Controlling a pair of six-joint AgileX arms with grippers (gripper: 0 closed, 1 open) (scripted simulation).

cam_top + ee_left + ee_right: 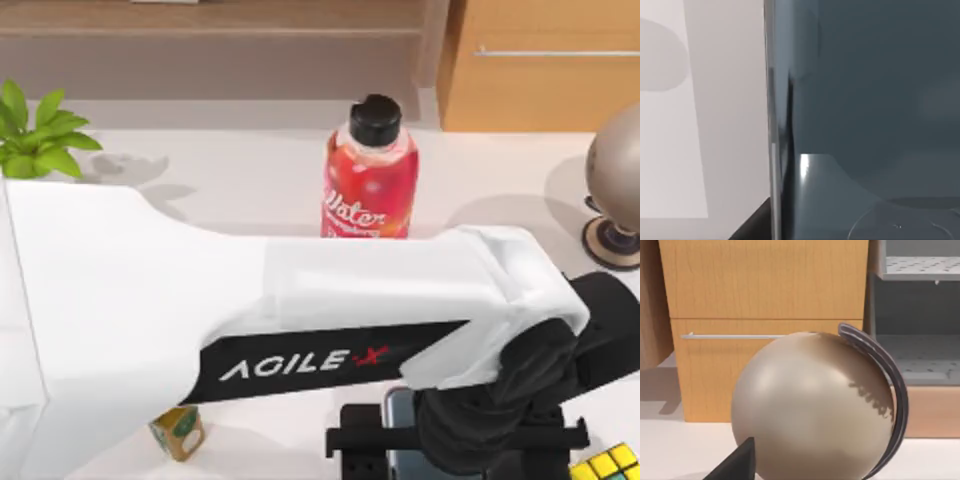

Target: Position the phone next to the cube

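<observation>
While the white left arm, lettered "AGILE·X", crosses the frame, its gripper sits over the phone at bottom centre; finger state can't be told. The cube occupies the bottom-right corner. A red "Water" bottle stands at upper centre.

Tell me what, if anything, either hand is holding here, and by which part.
It cannot be told. The left hand is low over the thin dark blue-grey glassy phone near the table's front edge, but its fingers are hidden by the arm.
</observation>
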